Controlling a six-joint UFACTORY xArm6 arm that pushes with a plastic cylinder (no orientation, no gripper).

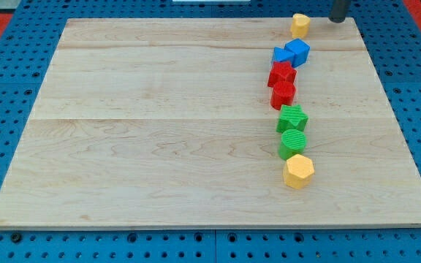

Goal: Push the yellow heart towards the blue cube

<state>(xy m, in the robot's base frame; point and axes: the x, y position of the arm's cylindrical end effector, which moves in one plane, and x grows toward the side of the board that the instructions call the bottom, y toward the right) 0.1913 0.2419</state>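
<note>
The yellow heart point(300, 24) sits near the board's top edge, towards the view's right. The blue cube point(298, 51) lies just below it, a small gap apart. My tip point(338, 20) is at the view's top, to the right of the yellow heart and clear of it. Only the rod's lower end shows; the rest is cut off by the view's top edge.
A second blue block point(281, 57) touches the cube's left side. Below them run a red star point(281, 73), a red block point(283, 94), a green star point(292, 117), a green cylinder point(293, 143) and a yellow hexagon point(298, 171). The wooden board point(159, 131) lies on a blue perforated table.
</note>
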